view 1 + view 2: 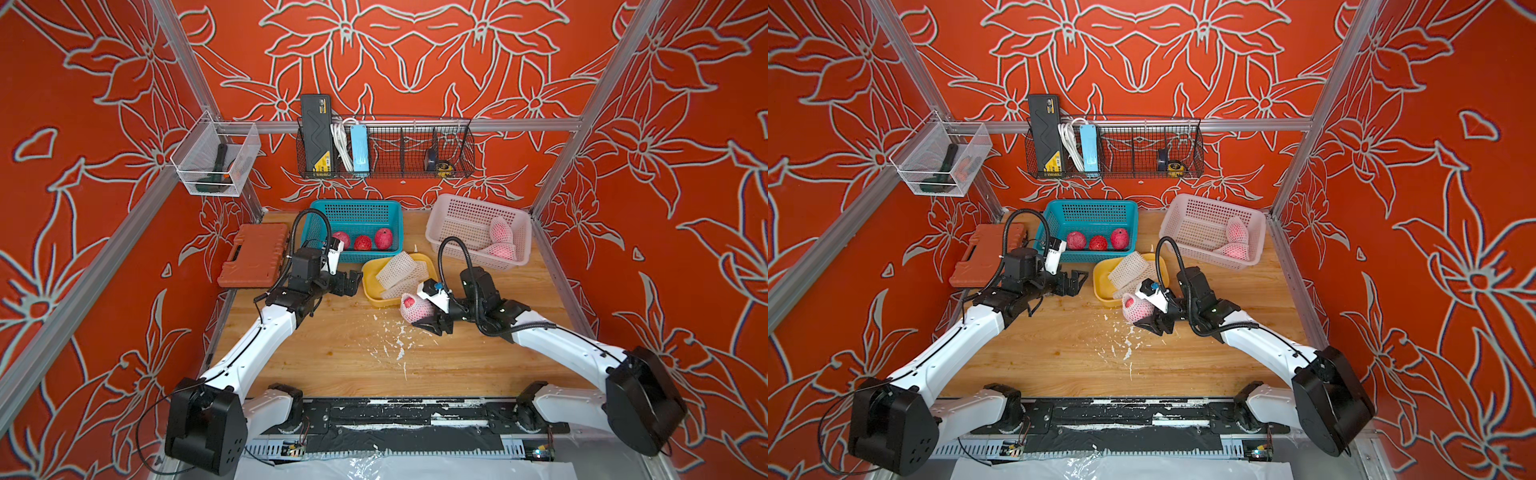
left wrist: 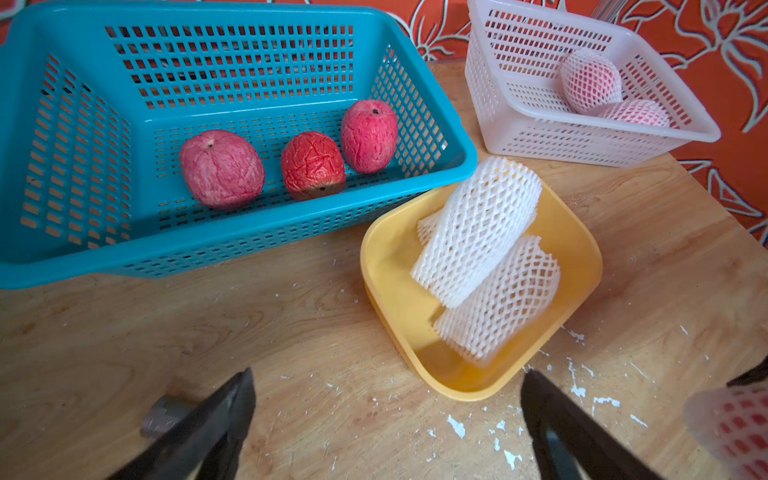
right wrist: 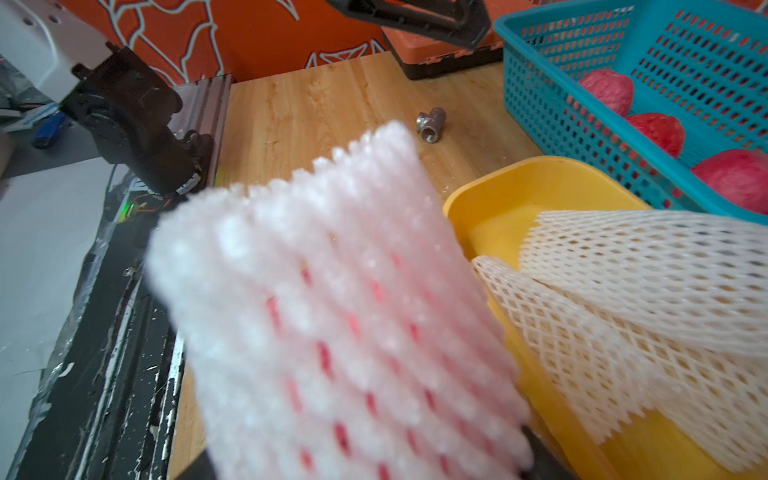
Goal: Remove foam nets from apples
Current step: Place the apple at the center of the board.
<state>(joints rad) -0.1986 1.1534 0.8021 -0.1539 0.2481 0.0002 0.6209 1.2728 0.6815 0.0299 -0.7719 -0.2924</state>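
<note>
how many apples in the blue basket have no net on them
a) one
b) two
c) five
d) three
d: three bare apples lie side by side in the blue basket, their wrinkled red skin showing with no white mesh on any of them.

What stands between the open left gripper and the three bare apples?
In the left wrist view: wooden table with foam crumbs, then the blue basket's near wall before the apples.
</note>
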